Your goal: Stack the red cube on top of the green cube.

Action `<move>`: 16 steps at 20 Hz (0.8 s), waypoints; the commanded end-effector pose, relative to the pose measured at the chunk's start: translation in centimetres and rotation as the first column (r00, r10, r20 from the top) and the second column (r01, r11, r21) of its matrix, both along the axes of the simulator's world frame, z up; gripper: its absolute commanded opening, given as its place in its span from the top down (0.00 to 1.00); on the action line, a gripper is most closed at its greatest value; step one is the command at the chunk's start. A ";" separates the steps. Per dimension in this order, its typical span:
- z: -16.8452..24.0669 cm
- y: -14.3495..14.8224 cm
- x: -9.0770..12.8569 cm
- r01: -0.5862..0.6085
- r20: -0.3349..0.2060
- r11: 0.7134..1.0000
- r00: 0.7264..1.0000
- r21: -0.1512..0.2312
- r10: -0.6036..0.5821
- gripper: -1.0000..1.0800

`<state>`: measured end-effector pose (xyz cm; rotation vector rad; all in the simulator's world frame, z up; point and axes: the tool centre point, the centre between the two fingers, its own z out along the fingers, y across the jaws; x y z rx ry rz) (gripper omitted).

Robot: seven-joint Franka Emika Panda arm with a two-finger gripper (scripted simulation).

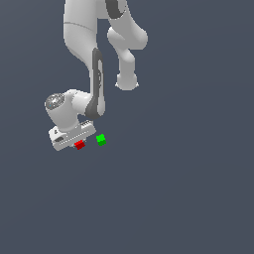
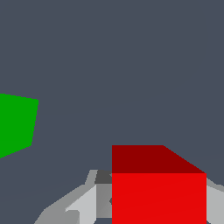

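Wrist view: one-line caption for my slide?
Red cube between the jaws, green cube apart on the grey floor.

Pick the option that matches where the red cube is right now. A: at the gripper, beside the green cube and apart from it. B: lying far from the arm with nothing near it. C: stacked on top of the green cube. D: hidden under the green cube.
A: the red cube sits at the gripper, with the green cube beside it across a gap.

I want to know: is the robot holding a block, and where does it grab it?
Probably the red cube, between the gripper fingers by its sides; contact is unclear.
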<state>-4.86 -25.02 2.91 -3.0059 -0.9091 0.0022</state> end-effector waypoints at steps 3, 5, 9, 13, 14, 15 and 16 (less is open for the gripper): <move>2.2 0.0 0.0 0.000 0.002 1.000 1.000 -0.001 0.000 1.00; 3.6 0.0 0.0 0.000 0.002 1.000 1.000 -0.001 0.000 1.00; 6.4 0.0 -0.1 0.000 0.002 1.000 1.000 -0.001 0.000 1.00; 8.2 0.0 0.0 0.000 0.002 1.000 1.000 -0.001 0.000 1.00; 8.6 0.0 0.0 0.000 0.002 1.000 1.000 -0.001 0.000 1.00; 8.8 0.0 0.0 0.000 0.002 1.000 1.000 -0.001 0.000 1.00; 9.0 0.0 0.0 0.000 0.002 1.000 1.000 -0.001 0.000 1.00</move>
